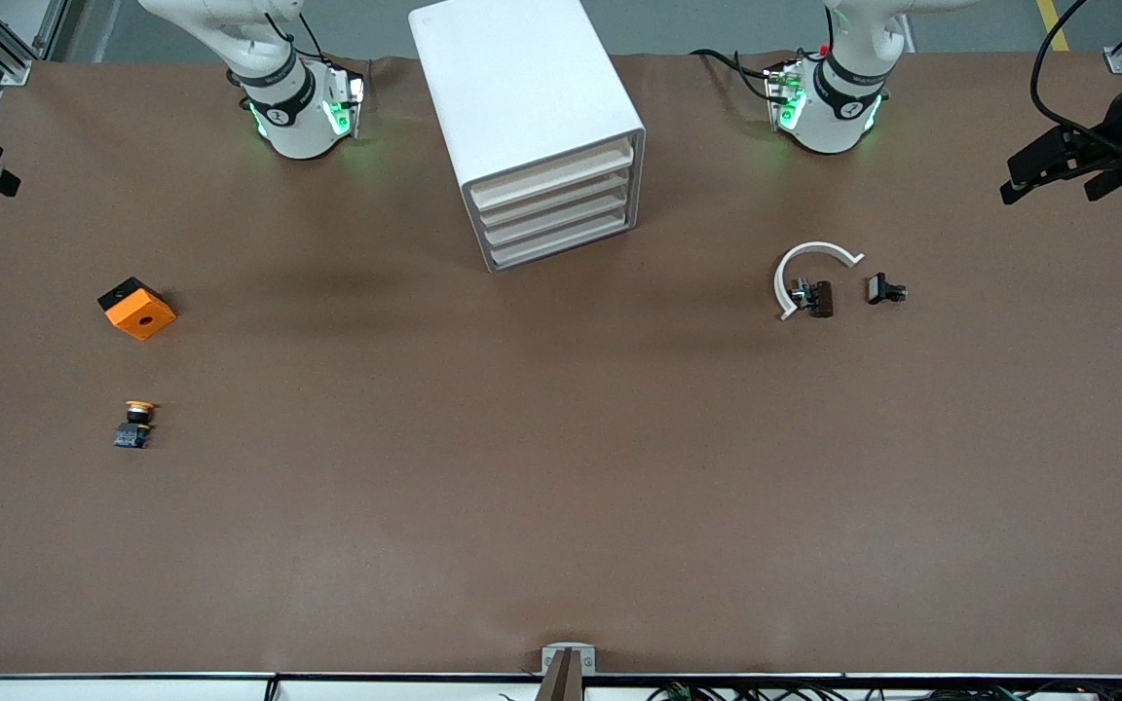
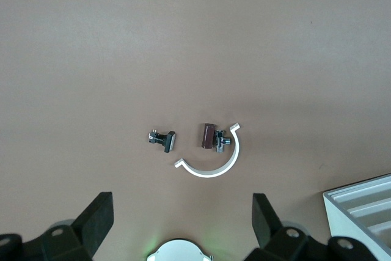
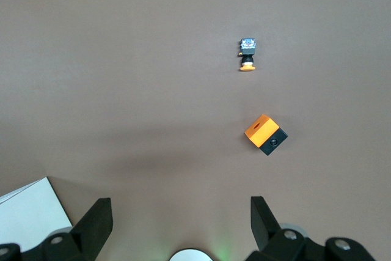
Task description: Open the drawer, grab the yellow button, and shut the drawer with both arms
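Tiny button (image 1: 135, 424), orange-yellow cap, black neck, blue-black base, both pincers released

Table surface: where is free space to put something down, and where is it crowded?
Bare brown table lies wide in front of the drawer cabinet, between the button and the white arc. It is tighter between button and orange block, and around the arc's small black parts.

Drawer unit (image 1: 532, 127) fronts unobstructed; button (image 1: 135, 424) reachable, orange block (image 1: 137, 309) nearby.
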You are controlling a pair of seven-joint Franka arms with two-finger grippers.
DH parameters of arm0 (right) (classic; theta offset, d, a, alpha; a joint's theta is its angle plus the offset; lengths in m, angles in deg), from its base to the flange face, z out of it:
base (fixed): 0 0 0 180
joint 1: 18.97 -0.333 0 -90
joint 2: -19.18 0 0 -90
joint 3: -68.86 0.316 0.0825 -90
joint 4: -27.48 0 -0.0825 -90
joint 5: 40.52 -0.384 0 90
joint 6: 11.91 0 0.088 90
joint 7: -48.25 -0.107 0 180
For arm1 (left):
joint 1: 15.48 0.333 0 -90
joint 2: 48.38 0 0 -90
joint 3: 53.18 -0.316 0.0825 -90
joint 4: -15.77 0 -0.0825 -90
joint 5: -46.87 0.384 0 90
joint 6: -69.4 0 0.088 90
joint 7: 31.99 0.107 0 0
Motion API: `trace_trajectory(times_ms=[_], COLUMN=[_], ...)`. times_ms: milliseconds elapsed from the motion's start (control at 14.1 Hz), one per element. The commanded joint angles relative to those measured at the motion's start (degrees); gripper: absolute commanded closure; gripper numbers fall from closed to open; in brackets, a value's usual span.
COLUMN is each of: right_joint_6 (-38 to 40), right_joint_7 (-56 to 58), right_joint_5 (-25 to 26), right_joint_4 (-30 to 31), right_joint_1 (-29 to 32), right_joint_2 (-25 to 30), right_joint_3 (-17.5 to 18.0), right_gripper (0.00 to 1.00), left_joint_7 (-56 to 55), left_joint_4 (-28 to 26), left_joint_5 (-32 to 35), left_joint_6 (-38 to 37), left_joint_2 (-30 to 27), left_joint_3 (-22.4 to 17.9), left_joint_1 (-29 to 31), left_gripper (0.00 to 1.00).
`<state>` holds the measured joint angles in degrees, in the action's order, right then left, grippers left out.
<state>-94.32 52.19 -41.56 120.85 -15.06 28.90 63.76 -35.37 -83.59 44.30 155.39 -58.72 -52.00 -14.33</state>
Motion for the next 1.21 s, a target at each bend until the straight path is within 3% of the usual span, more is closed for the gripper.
trace_trajectory(times_ms=[0,568,1136], right_joint_6=[1.5,2.6,3.3], right_joint_7=[-0.1,-5.2,0.0], right_joint_5=[0.2,-0.2,0.2], right_joint_4=[-0.7,-1.3,-1.4], right_joint_1=[-0.2,-0.1,-0.1], right_joint_2=[0.9,0.8,0.8], right_joint_3=[-0.1,-0.1,0.1], right_gripper=[0.00,0.00,0.00], left_joint_7=[0.2,0.0,0.4], left_joint_4=[1.6,1.5,1.7], left_joint_5=[0.6,0.6,0.6], left_joint_6=[-1.4,-1.4,-1.4], left_joint_2=[0.7,0.8,1.2], left_joint_3=[0.2,0.2,0.2], left_joint_1=[-0.1,-0.1,0.0], left_gripper=[0.00,0.00,0.00])
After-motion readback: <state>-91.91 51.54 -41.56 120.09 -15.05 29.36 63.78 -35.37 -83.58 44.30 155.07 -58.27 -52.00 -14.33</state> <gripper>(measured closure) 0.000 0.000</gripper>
